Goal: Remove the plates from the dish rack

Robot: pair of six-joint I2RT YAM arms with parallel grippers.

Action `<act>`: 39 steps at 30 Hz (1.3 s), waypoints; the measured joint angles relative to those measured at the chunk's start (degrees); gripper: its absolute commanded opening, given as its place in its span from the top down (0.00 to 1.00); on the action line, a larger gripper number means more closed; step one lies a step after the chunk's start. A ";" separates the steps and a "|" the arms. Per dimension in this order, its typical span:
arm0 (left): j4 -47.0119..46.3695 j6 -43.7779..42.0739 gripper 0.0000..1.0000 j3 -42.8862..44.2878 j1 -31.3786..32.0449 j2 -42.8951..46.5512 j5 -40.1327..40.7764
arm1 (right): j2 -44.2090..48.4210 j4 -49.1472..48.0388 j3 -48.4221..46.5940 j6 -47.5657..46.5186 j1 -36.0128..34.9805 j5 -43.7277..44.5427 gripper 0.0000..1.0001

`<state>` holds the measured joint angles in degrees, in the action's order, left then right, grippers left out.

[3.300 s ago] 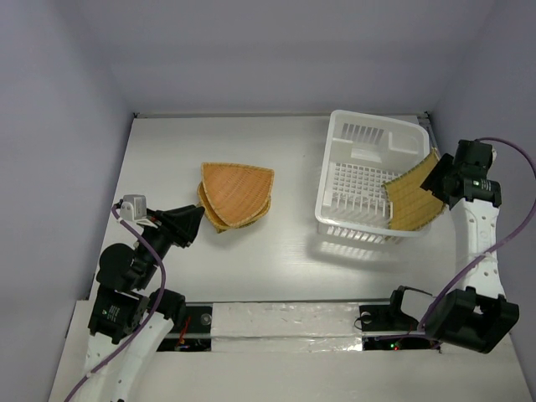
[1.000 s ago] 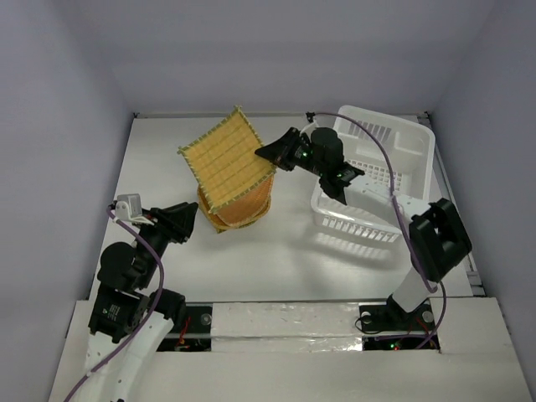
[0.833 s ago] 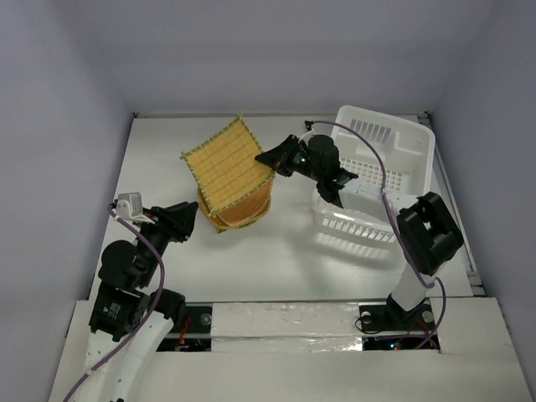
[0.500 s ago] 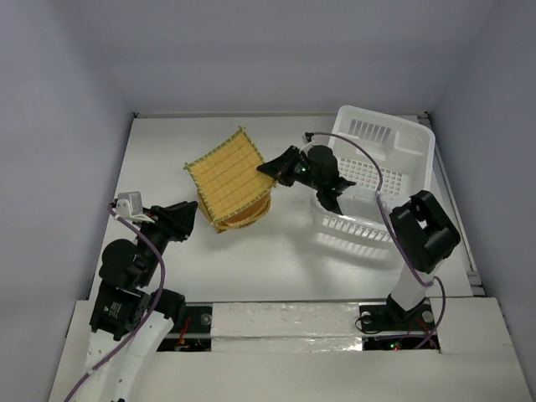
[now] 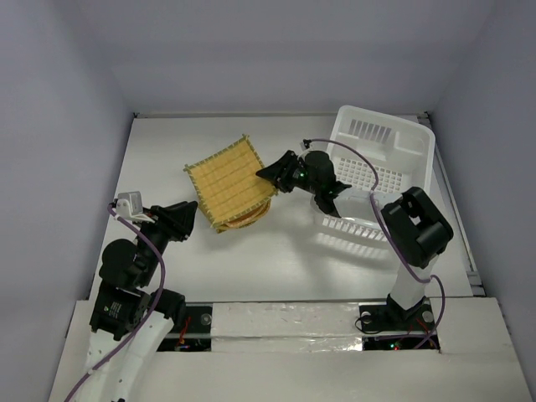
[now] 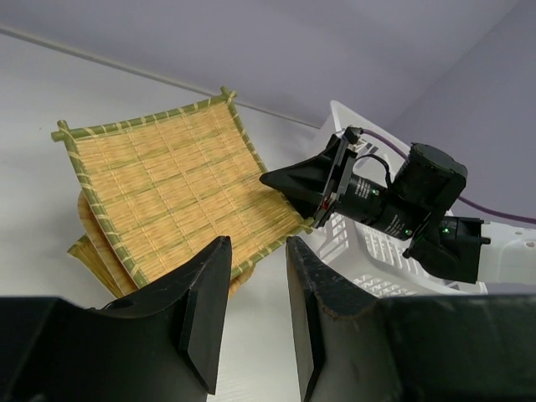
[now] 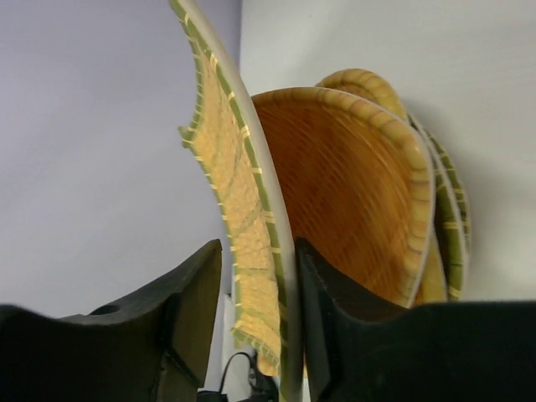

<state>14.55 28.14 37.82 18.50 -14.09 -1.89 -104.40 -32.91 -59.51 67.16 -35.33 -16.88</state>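
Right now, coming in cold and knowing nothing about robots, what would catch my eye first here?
Most likely the big square woven plate, tilted atop a stack of round plates left of the middle of the table, one edge between the jaws of the right arm. After that, the white dish rack at the far right, with no plates showing in it.

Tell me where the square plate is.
Top view, centre-left: the square plate lies on the round plates, left of the rack, its edge inside the right gripper.
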 measured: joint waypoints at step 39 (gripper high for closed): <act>-0.02 0.02 0.71 0.00 0.00 0.87 -0.63 | -6.54 53.64 -27.56 -29.51 -11.54 33.68 0.00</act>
<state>14.52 28.16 37.82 18.50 -13.21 -2.52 -110.93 20.73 -87.07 37.65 -46.87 16.80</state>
